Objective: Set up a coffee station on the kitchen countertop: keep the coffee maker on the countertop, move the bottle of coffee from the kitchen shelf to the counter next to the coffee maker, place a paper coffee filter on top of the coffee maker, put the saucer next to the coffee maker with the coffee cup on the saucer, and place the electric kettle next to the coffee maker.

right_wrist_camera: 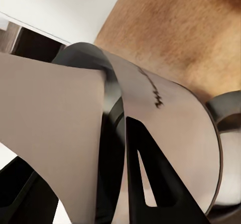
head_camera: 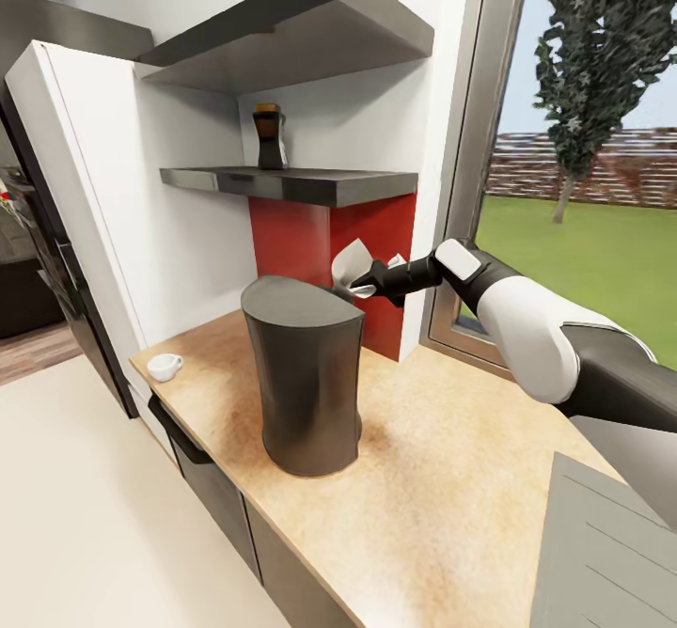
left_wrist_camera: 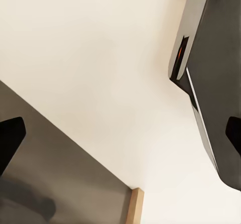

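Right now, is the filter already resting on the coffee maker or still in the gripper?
In the gripper. The right gripper pinches the filter just above the back edge of the coffee maker; whether they touch, I cannot tell.

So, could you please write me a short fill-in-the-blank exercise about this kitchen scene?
1. The right gripper holds the white crumpled paper coffee filter just above the tall dark grey ____.
2. The small dark brown bottle of coffee stands on the glossy grey ____.
3. The small white coffee cup sits on the tan speckled ____.

Missing words: coffee maker; shelf; countertop
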Tool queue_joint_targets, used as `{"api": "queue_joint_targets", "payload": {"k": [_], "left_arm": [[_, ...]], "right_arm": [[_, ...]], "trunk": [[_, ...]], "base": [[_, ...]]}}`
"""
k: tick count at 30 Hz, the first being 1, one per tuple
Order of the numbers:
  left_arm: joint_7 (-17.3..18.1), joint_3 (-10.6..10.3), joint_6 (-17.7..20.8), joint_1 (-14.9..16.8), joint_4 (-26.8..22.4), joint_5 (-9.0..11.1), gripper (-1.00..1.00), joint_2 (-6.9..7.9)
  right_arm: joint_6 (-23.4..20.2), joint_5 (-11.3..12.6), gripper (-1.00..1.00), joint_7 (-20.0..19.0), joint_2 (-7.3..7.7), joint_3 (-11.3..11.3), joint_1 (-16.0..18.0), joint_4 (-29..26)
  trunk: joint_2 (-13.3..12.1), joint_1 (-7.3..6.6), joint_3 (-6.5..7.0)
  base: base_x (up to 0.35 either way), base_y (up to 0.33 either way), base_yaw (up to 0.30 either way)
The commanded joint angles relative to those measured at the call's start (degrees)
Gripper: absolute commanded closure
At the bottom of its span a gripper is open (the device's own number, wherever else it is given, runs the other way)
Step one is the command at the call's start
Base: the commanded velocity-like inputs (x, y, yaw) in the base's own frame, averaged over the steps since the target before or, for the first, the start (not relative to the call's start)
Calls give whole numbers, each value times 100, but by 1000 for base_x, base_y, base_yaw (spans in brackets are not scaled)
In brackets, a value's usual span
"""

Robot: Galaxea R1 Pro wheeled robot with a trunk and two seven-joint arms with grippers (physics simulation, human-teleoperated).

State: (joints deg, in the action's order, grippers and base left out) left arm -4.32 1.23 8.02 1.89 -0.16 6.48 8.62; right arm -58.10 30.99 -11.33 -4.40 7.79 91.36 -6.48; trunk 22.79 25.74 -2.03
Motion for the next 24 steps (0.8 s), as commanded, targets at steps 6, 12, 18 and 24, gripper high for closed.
{"api": "queue_joint_targets", "payload": {"k": [6,12,18,24], "left_arm": [[-11,9,17,5,-2,55,-100,0],[-10,9,15,5,-2,55,-100,0],[-8,9,16,5,-2,55,-100,4],[-7,9,15,5,-2,55,-100,8]], "right_arm": [[-17,-67,100,-25,-8,46,5,-3],[-14,-67,100,-27,-16,47,5,-3],[-10,-67,100,-27,-29,39,5,-3],[-8,-65,-100,-27,-35,38,5,-10]], "trunk": [[13,4,-13],[13,4,-13],[13,4,-13],[13,4,-13]], "base": [[4,0,0],[0,0,0],[0,0,0],[0,0,0]]}}
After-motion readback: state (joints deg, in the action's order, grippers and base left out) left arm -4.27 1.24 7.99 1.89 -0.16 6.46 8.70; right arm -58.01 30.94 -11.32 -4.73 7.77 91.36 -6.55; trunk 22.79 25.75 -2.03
